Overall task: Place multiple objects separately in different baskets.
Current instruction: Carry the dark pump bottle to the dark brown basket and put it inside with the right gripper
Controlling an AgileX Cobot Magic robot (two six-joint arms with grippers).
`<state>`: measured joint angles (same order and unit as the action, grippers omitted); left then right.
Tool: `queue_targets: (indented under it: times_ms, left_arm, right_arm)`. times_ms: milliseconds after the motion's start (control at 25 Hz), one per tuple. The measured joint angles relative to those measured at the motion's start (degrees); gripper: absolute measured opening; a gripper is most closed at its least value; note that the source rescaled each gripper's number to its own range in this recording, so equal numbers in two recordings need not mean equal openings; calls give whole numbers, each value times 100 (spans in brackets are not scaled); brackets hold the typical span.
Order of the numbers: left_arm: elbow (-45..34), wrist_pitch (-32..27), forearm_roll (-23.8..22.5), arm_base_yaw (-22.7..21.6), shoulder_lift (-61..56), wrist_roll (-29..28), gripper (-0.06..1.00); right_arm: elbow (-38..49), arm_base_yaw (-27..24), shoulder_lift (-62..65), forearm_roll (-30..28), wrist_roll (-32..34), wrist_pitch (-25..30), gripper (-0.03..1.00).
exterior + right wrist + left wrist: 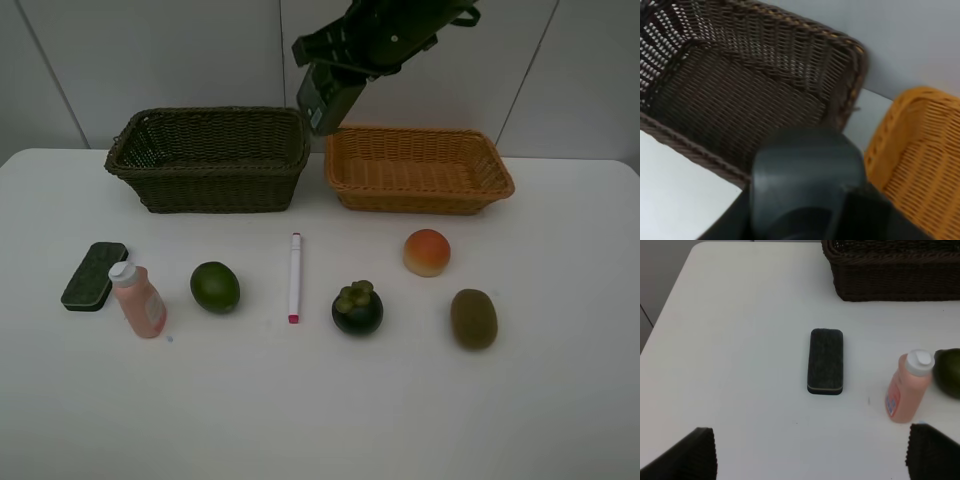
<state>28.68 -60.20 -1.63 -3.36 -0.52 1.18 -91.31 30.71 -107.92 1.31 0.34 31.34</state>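
High over the gap between the two baskets, my right gripper (336, 82) is shut on a dark, boxy block, which fills the lower middle of the right wrist view (805, 180). The dark basket (215, 190) and the tan basket (420, 198) look empty. On the table in a row lie the eraser block (94, 275), pink bottle (139, 299), green fruit (215, 287), marker (295, 277), mangosteen (357, 308), peach (427, 252) and kiwi (474, 318). My left gripper (812, 460) hangs open, short of the eraser (826, 361).
The white table ends at a wall just behind the baskets. In the left wrist view the pink bottle (907, 387) stands upright beside the green fruit (949, 372), with the dark basket's wall (895, 280) beyond them.
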Motion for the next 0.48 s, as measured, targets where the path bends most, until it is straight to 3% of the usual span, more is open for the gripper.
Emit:
queue_targets:
  times_ms: [200,480]
  left_arm:
    - [0,0,0,0,0,0,100]
    - [0,0,0,0,0,0,100]
  right_arm:
    - [-602,170,-582,45,0,-138,35]
    - [-1315,170,-1310,681,-256,-210,35]
